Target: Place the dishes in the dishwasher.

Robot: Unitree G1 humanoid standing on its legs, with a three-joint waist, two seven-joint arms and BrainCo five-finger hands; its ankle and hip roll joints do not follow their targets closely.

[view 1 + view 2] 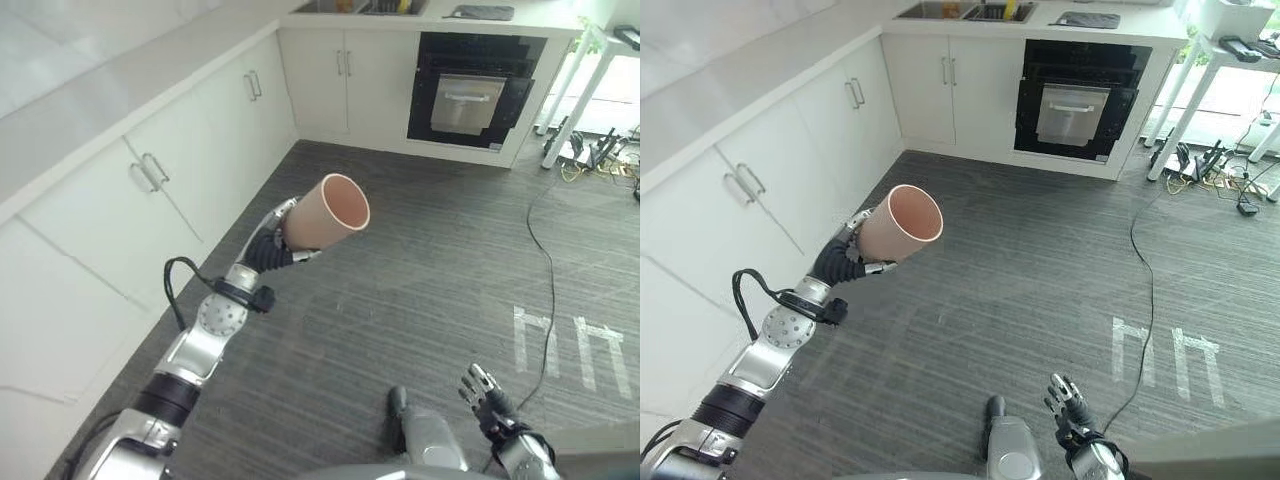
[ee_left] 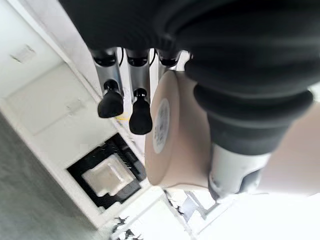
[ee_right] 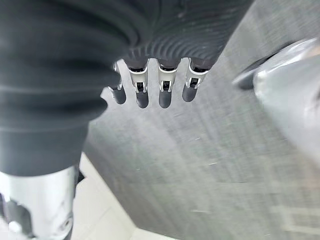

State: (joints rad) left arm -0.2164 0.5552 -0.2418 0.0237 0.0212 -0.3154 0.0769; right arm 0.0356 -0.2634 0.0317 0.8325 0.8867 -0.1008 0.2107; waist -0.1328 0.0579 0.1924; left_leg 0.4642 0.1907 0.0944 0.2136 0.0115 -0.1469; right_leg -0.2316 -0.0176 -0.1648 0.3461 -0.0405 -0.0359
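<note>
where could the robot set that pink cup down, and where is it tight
The long white countertop above the cabinets beside the left hand, which holds the cup, is bare. Open floor stretches to the dishwasher. The sink corner and cable-strewn table legs are crowded.

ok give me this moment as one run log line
left hand: shut on pink cup, held tilted above floor | right hand: open, empty, low | black appliance in far cabinets: door closed

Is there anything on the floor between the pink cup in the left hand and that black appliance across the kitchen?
Nothing visible: the left hand holds the pink cup, and only bare grey floor lies between it and the black appliance.
</note>
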